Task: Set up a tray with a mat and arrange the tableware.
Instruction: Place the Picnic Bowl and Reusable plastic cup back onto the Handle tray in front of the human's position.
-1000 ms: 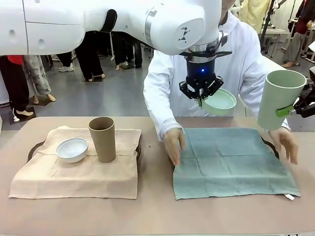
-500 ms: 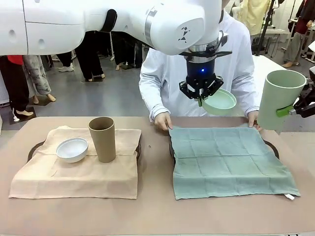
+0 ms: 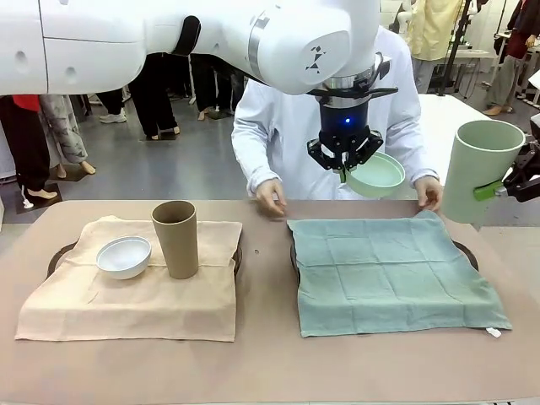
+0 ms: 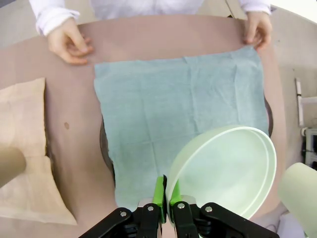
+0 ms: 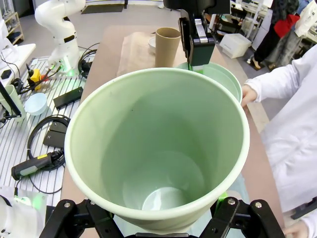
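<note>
My left gripper (image 3: 344,173) hangs above the table's far right, shut on the rim of a tilted mint green bowl (image 3: 377,175); the left wrist view has its green pads (image 4: 166,196) pinching the bowl (image 4: 225,168) over the green mat (image 4: 178,109). At the right edge my right gripper (image 3: 489,187) grips a tall mint green cup (image 3: 477,169), held up in the air; its hollow inside (image 5: 158,148) faces the right wrist camera. The green mat (image 3: 396,270) lies over a dark tray (image 3: 462,249). One of the person's hands (image 3: 272,196) is at its far right corner, the other off the mat just beyond its far left corner.
On the left, a beige mat (image 3: 135,287) covers another dark tray (image 3: 57,253), with a white bowl (image 3: 124,256) and an upright tan-brown cup (image 3: 175,239) on it. Bare brown tabletop (image 3: 266,287) separates the two mats.
The person's hands left the top of the green mat and drew back to its far corners, pulling it flat. Both arms stayed still with bowl and cup.
</note>
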Motion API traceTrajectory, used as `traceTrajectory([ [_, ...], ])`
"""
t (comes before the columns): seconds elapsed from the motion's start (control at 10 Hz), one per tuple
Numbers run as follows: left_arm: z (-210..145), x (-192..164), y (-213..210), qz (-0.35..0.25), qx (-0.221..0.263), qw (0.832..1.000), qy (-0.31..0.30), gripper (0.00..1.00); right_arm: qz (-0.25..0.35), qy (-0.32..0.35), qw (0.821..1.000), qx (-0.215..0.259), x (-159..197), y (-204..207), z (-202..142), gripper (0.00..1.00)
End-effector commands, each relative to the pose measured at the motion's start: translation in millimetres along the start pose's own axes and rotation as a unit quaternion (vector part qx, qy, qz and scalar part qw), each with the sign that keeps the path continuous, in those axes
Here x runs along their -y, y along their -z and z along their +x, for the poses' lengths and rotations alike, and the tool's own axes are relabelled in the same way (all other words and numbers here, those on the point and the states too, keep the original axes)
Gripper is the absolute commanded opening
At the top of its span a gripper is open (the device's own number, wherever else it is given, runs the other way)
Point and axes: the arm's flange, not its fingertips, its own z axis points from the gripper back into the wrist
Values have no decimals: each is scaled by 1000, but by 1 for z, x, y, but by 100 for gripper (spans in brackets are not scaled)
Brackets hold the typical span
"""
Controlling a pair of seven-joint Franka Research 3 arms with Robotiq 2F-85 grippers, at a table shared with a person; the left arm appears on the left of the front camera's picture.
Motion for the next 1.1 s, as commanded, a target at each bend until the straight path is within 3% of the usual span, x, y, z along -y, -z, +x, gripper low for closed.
traceTrajectory([
  [0.0,5,2,-4,-9,-2,1000,7,0,0,-6,1000,-3,3,0,0,0],
  [0.3,5,2,-4,-9,-2,1000,7,0,0,-6,1000,-3,3,0,0,0],
  [0.4,0,0,0,0,0,1000,0,4,0,0,1000,0,0,0,0,85],
  [0.8,-16,-37,63,-42,-41,998,-5,4,92,-46,990,101,35,37,-56,85],
  [1.0,-21,-51,82,-58,-56,997,-14,4,117,-40,985,122,56,57,-86,85],
])
